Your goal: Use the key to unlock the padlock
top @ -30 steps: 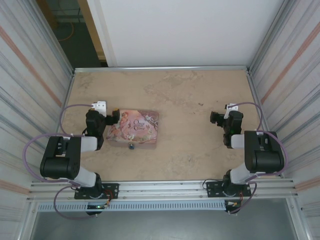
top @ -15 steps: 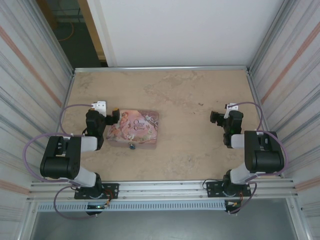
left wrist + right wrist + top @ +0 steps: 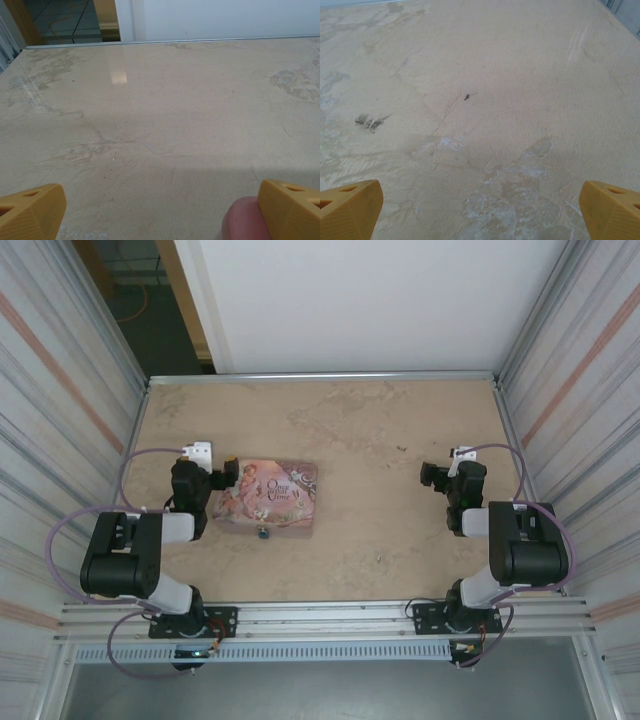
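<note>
Sitting low in the table's near-left area is the padlock (image 3: 263, 532), a tiny dark teal square tucked right against the near side of the pink tin (image 3: 268, 495). Whether it hangs from the tin or only rests beside it, I can't tell at this size. The tin lies flat, illustrated lid up.

Now the left gripper (image 3: 225, 474): it hovers just beside the tin's left end. From its wrist camera the two yellow fingertips (image 3: 31, 211) stand wide apart with nothing between them, and a rounded pink corner of the tin peeks in beside the right-hand one.

Across the table, well apart from the lock, the right gripper (image 3: 434, 476) sits near the right edge, jaws spread wide and empty, yellow fingertips (image 3: 610, 207) at either side over bare surface.

On to the table (image 3: 400, 420) itself: pale beige, marbled with faint veins and lighter scuffed patches. The right wrist camera picks out dark smudges (image 3: 370, 121). The left wrist camera catches a bright glare patch (image 3: 119, 77) near the far edge. A tiny pale speck (image 3: 380, 557) lies toward the near edge, right of the tin, too small to make out.

Around it all, ribbed metal walls (image 3: 60, 390) close in left and right, a white panel (image 3: 370, 300) stands behind the far edge, and a dark opening (image 3: 140, 300) shows past the far-left corner. An aluminium rail (image 3: 330, 618) runs along the near edge, carrying both arm bases.
</note>
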